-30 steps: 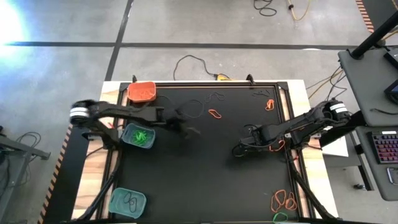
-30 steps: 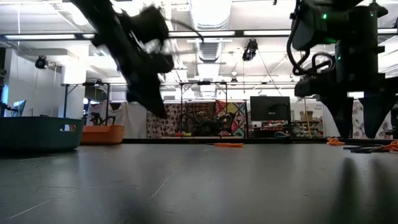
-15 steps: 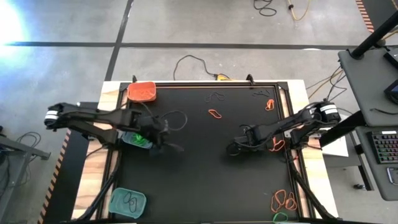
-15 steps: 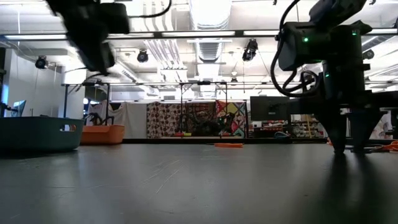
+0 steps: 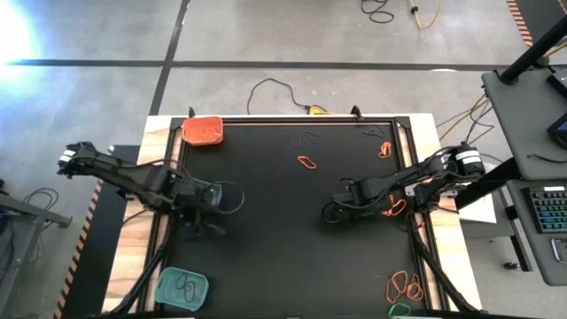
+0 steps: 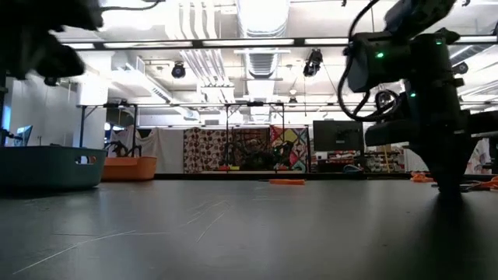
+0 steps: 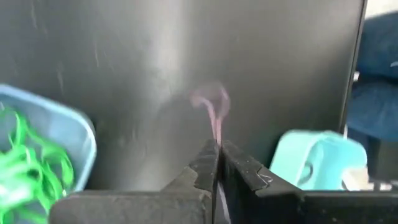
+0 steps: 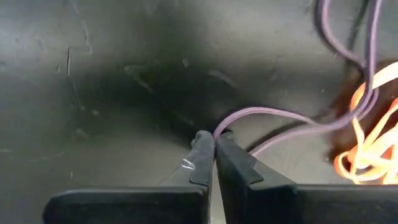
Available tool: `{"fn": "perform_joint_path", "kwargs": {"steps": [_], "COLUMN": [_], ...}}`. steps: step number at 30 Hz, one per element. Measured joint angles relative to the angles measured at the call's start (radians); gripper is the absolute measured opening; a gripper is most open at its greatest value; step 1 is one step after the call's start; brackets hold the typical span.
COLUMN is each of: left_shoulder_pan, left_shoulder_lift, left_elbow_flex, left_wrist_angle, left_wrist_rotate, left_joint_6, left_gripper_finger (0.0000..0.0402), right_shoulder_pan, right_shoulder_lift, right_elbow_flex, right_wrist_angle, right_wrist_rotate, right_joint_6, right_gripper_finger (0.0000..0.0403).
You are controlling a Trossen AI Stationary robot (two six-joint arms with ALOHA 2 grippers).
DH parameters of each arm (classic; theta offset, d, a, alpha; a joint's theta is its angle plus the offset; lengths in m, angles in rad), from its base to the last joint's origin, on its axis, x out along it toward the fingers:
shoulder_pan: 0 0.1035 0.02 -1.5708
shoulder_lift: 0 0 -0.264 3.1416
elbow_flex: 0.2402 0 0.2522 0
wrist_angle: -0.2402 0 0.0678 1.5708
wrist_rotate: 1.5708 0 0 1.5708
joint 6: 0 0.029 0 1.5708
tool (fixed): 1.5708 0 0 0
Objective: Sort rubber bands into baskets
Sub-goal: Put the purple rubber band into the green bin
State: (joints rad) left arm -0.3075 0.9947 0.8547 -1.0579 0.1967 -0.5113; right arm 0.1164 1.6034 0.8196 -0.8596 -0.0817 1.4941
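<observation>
Three baskets line the mat's left edge in the high view: orange (image 5: 202, 131) upper left, one teal (image 5: 182, 288) lower left, another (image 5: 203, 190) mid-left under the left gripper (image 5: 211, 229). That claw is closed, pinching what seems a thin pinkish band (image 7: 214, 109). Right gripper (image 5: 330, 213), centre-right, is clamped on a purple-looking loop (image 8: 273, 113). Orange rubber bands (image 5: 404, 285) lie lower right.

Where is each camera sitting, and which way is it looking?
High view: above the table, looking straight down; both arms show.
Low view: at tabletop height, looking across into the room; the right gripper touches down.
Left wrist view: on the left arm, past the shut left gripper pinching a band.
Right wrist view: on the right arm, past its shut fingers on a purple band.
Shared: the orange basket shows in high and low views.
</observation>
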Motion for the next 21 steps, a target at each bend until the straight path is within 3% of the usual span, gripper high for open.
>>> {"fn": "perform_joint_path", "kwargs": {"steps": [5, 8, 14, 21], "left_shoulder_pan": [-0.103, -0.177, -0.349, -0.514], "left_shoulder_lift": [-0.029, -0.038, -0.030, -0.004], "left_elbow_flex": [-0.002, -0.011, -0.059, -0.145], "left_wrist_angle": [-0.070, -0.061, 0.014, 0.276], "left_wrist_rotate": [0.037, 0.052, 0.052, 0.049], "left_joint_6": [-0.118, -0.199, -0.368, -0.532], "left_gripper_finger": [0.0000, 0.0000, 0.0000, 0.0000], "right_shoulder_pan": [0.026, 0.025, 0.033, 0.036], "right_shoulder_lift": [-0.010, 0.021, 0.202, 0.498], "right_elbow_flex": [0.210, 0.345, 0.664, 1.035], "right_wrist_angle": [0.028, 0.030, 0.113, 0.058], "right_wrist_rotate": [0.048, 0.097, 0.179, 0.204], "right_joint_6": [-0.046, -0.153, -0.341, -0.539], "right_gripper_finger": [0.0009, 0.0009, 0.0009, 0.0009]}}
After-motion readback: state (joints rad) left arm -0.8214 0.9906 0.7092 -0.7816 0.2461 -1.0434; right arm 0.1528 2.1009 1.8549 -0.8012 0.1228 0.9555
